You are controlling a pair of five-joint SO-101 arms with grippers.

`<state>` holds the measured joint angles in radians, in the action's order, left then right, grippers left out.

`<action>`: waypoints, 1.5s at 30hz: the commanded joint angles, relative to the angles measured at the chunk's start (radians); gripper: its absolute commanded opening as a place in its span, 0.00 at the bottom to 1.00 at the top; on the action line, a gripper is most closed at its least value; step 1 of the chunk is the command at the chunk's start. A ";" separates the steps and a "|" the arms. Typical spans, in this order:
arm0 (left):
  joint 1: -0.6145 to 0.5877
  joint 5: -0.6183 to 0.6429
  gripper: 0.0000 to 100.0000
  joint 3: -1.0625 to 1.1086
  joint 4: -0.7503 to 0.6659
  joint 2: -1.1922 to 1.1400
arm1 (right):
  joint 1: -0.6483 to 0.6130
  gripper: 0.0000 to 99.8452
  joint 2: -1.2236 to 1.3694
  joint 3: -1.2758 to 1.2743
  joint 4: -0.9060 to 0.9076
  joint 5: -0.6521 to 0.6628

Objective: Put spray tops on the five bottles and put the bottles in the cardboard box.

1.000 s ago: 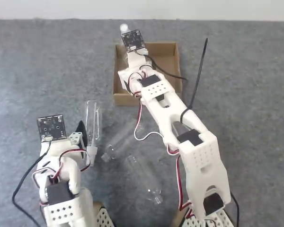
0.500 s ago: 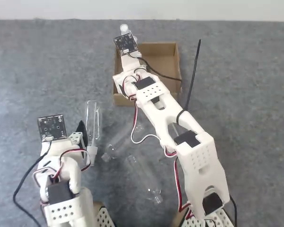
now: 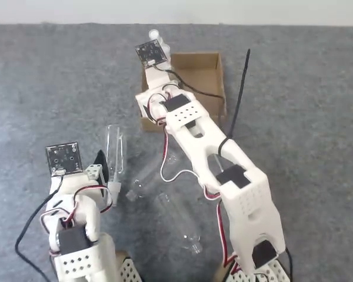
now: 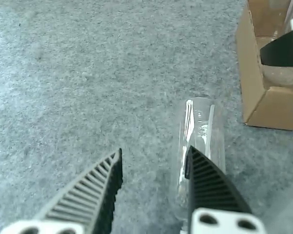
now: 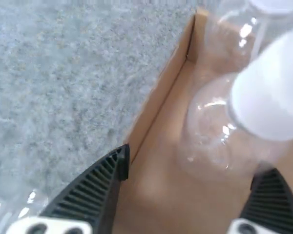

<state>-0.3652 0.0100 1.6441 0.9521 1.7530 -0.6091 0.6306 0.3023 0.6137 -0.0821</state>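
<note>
A capped bottle (image 5: 210, 141), its white spray top (image 5: 271, 102) on, stands in the far left corner of the cardboard box (image 3: 194, 55), which sits toward the far edge of the table (image 3: 47, 76). A neighbour bottle (image 5: 234, 29) stands just beside it against the same wall; whether that one is topped I can't quite tell. The right pincer (image 5: 193, 168) hangs over that corner, spread wide to either side of the capped bottle and gripping nothing. Toward the near edge, between the two arms, a capped bottle (image 4: 201, 126) lies just beside one finger of the left pincer (image 4: 154, 152), which is open with only table between its fingers. A second loose bottle (image 3: 142, 177) and a third loose bottle (image 3: 179, 222) lie uncapped close by. I'd judge the job under halfway: at least two bottles want tops and three want boxing.
</note>
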 commanded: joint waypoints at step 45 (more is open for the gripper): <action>-0.002 -0.006 0.20 -0.010 -0.031 0.015 | -0.142 0.35 -0.628 0.043 1.024 -0.005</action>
<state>-0.3652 0.0100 1.6441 0.9521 1.7530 -0.7104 0.0752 0.3023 1.5911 -0.0806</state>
